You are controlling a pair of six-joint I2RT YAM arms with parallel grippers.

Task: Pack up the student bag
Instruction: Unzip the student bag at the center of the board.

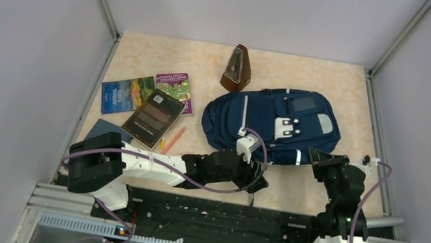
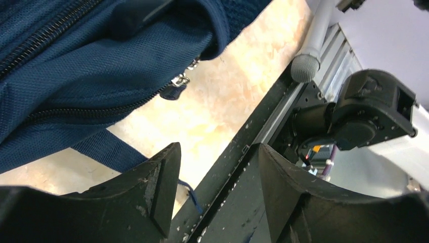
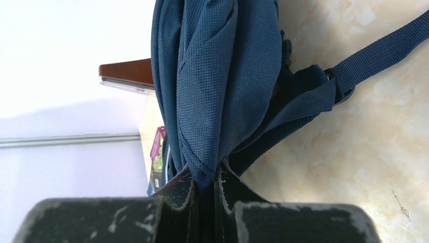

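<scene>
Student bag (image 3: pixel 212 76) fabric pinched between right jaws.

The left arm (image 1: pixel 152 165) is lying low, stretched to the right along the near edge. The left gripper (image 2: pixel 217 167) is standing with its jaws parted and nothing between them. The right arm (image 1: pixel 346 196) is rising bent from its base, and the right gripper (image 3: pixel 206 179) is pinching a fold of the student bag (image 3: pixel 212 76).

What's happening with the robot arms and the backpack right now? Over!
Left end effector open, empty, by the zipper pulls. Right end effector shut on student bag fabric. Books and pencil lie outside, left of bag.
</scene>
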